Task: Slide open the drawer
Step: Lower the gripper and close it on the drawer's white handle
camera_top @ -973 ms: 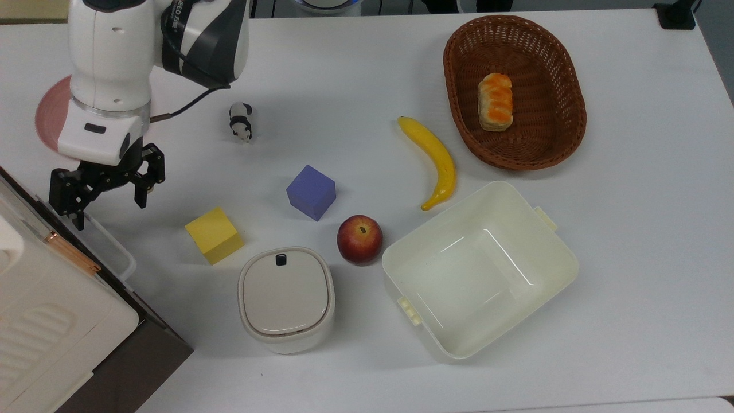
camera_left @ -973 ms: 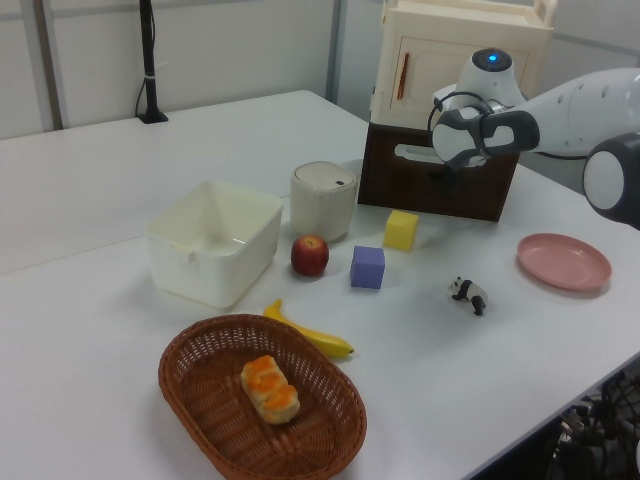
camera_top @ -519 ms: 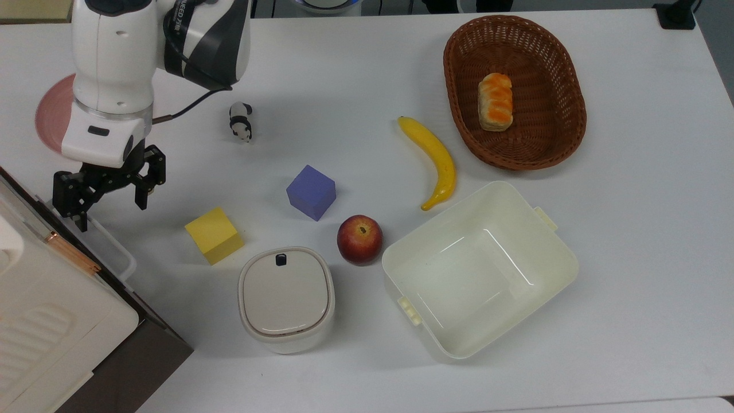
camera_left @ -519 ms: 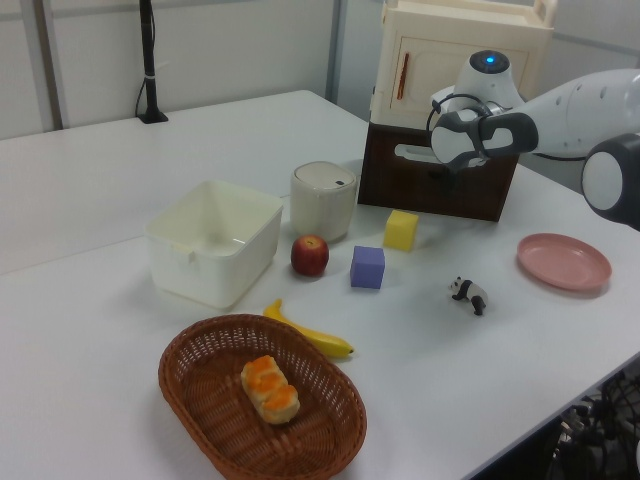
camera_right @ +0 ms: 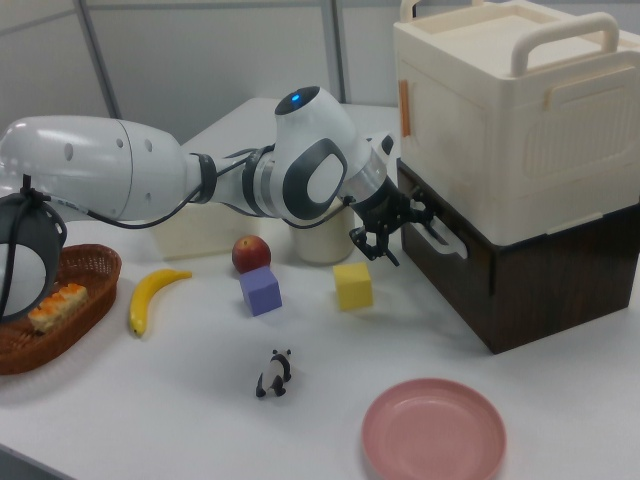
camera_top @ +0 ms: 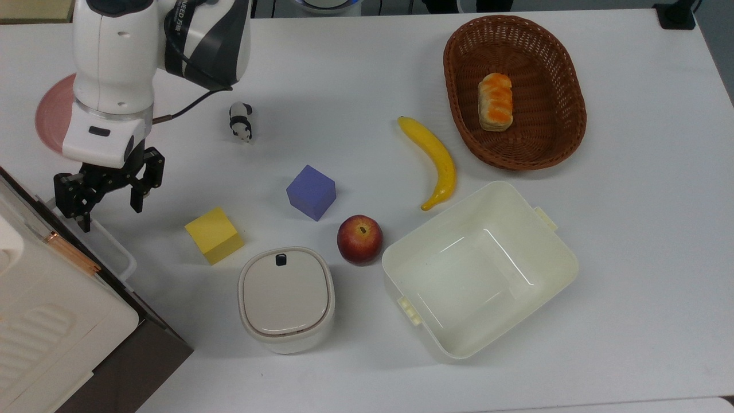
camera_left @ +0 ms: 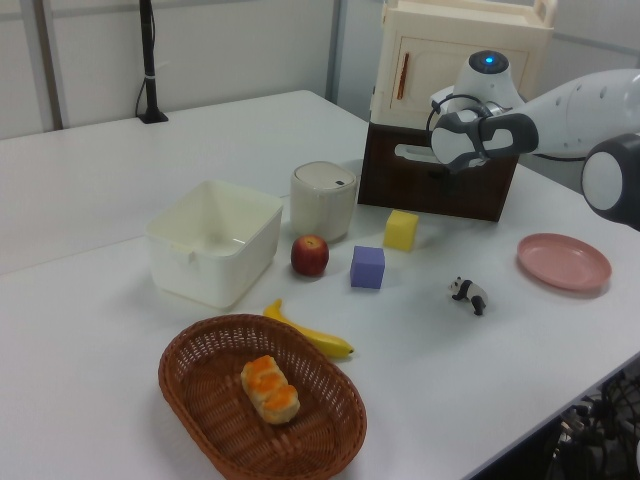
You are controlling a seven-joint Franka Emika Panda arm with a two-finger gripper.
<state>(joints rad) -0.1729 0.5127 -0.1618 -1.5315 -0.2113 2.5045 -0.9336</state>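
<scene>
1 wide-open gripper (camera_top: 108,195) straddles the near end of the drawer's (camera_right: 440,262) white handle (camera_top: 112,246), which runs along the front panel.

Looks like a robot laboratory or test room. Large plain white worktop (camera_top: 631,258) with a white robot arm (camera_right: 150,185) over it, and small practice props spread apart: toy panda (camera_top: 241,121), purple cube (camera_top: 311,192), yellow cube (camera_top: 214,234), banana (camera_top: 434,160), apple (camera_top: 359,238), wicker basket (camera_top: 550,137). Pale partition panels (camera_left: 230,50) far behind in the left view, black stand (camera_left: 150,60) at the worktop edge.
</scene>
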